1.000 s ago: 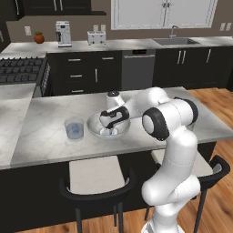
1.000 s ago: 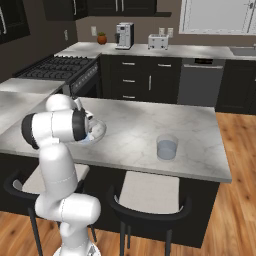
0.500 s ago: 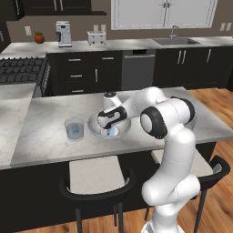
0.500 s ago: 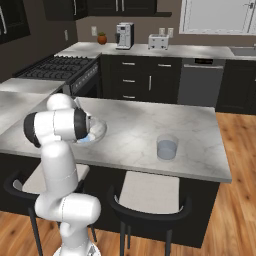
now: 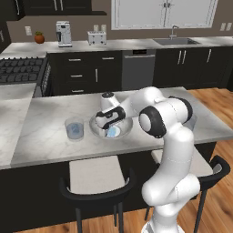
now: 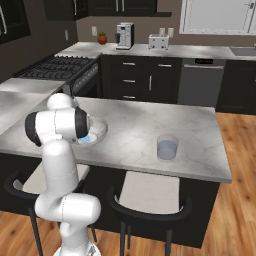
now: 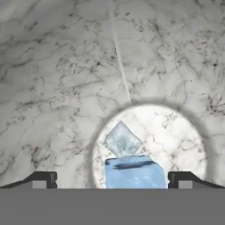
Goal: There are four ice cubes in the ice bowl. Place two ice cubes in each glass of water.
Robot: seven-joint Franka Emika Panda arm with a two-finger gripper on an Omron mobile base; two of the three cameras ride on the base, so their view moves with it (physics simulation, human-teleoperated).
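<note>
Hovering my gripper [image 7: 110, 180] wide open inside the ice bowl [image 7: 189, 132], fingers straddling one ice cube [image 7: 134, 171] for pickup.

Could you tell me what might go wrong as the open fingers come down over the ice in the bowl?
The ice cubes lie touching in the ice bowl, so the gripper may catch two or nudge one aside. The fingers stand wide near the rim and could shove the bowl toward the glass of water.
</note>
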